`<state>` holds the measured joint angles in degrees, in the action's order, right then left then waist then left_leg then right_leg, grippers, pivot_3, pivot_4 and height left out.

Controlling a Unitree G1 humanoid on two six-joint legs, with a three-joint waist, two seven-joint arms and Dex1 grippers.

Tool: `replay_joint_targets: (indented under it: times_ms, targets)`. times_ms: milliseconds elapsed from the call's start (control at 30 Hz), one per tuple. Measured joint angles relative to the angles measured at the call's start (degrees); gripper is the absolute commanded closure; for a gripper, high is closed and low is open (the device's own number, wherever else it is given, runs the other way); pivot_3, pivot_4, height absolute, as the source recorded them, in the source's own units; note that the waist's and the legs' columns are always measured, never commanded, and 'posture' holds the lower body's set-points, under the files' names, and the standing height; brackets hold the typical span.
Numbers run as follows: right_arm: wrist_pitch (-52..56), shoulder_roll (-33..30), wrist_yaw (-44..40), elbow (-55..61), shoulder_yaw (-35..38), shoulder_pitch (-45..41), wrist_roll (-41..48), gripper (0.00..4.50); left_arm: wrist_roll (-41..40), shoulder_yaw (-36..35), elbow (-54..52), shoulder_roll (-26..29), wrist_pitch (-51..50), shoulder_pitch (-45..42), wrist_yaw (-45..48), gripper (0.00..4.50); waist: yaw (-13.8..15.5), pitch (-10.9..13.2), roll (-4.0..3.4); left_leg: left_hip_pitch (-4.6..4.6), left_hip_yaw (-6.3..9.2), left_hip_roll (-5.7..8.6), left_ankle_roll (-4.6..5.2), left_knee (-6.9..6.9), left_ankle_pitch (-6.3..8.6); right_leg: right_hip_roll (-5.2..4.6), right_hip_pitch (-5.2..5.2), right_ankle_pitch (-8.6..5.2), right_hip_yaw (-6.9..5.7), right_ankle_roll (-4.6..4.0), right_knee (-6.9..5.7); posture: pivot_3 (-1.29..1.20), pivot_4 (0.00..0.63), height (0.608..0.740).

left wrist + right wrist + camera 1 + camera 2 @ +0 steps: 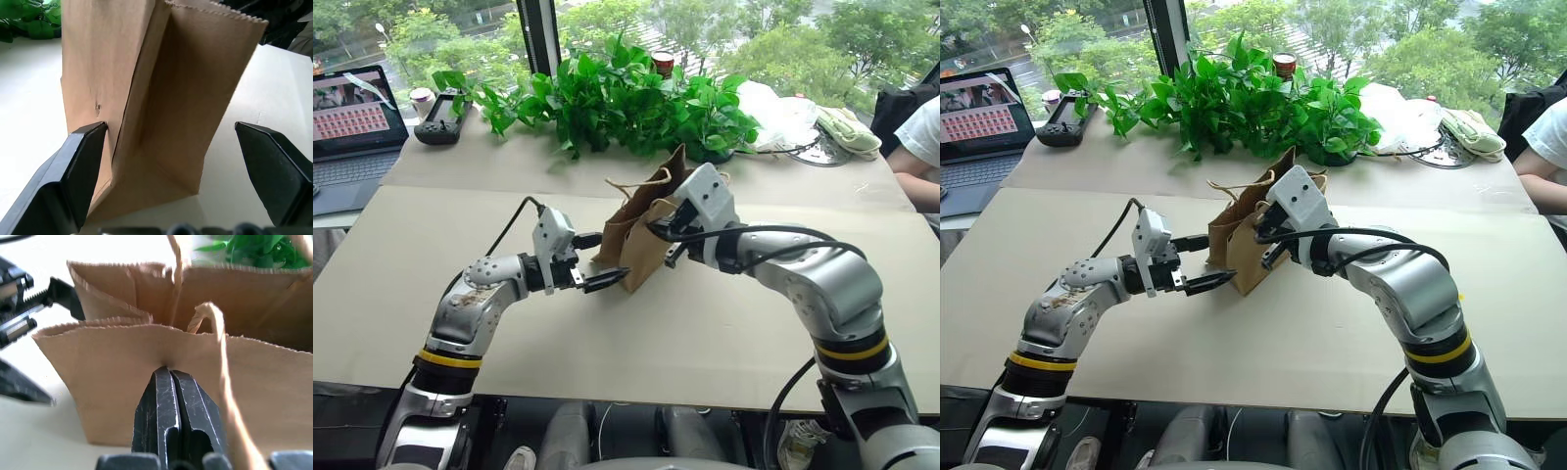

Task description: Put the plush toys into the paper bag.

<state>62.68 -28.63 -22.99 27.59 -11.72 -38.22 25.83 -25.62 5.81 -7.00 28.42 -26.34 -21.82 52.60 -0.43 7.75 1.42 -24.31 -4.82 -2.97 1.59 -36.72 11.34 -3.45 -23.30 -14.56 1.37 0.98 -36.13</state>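
So this was the bag-prep stage as far as I could judge, not the loading stage yet. The right gripper [171,374] had its two black fingers pressed flat together, tips right up against the near wall of the paper bag [641,245]. From the wrist camera it looked like they sat against the outside of the panel just below the serrated top edge, though I couldn't tell for sure whether any paper was actually pinched between them. The left gripper [171,142] was spread wide, holding nothing, with the bag's narrow folded side sitting between its fingers; one fingertip [95,129] looked like it was touching the crease, the other stood well clear.

The bag was standing on the table [460,225] directly ahead of both grippers, in front of the potted plants [626,98]. I couldn't spot either plush toy anywhere.

Material-wise: thin brown kraft paper, matte, sharp gusset folds, zigzag-cut rim, and floppy tan cord handles [220,342] looping up just beside the right fingers. The mouth was only partly open and one wall sagged inward.

My guess for the next move: steady the side with the left hand and tease the mouth wider, gently, because that paper would buckle or tip easily.
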Motion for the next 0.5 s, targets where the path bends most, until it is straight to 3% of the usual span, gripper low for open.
replay_joint_targets:
  times_ms: [500]
  targets:
    - [1.2,4.1,1.8,-2.2,-1.6,-1.1,-2.7,4.47,11.2,2.3,8.8,-10.0,8.1,-3.2,-11.5,0.0,0.0,0.0,0.0,-0.02,0.0,0.02,0.0,0.0,0.0,-0.01,0.01,0.0,0.0,0.01,0.01,0.0,0.15,0.74]
